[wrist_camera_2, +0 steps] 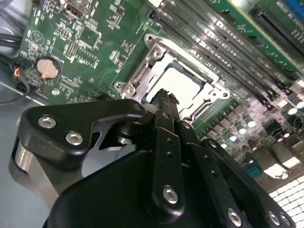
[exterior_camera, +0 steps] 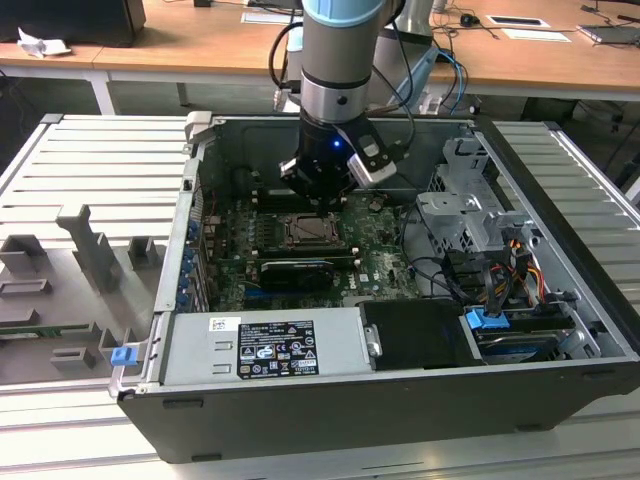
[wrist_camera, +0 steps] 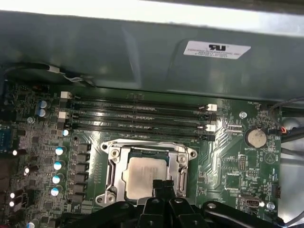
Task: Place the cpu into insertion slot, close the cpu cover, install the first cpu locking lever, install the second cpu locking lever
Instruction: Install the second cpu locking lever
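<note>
First wrist view has the end effector [wrist_camera: 164,186], fingers pinched together and holding nothing, poised right at the near edge of the cpu [wrist_camera: 145,175], seated in the insertion slot [wrist_camera: 112,174].

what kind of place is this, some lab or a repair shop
Most likely a robotics lab or test workshop. An open desktop computer case lies on a slatted metal workbench, a robot arm reaches into it above the motherboard, and wooden desks stand behind.

Silver-grey cpu [wrist_camera: 146,176] flat in insertion slot [wrist_camera: 112,176], framed by lowered silvery cpu cover [wrist_camera: 183,167].
</note>
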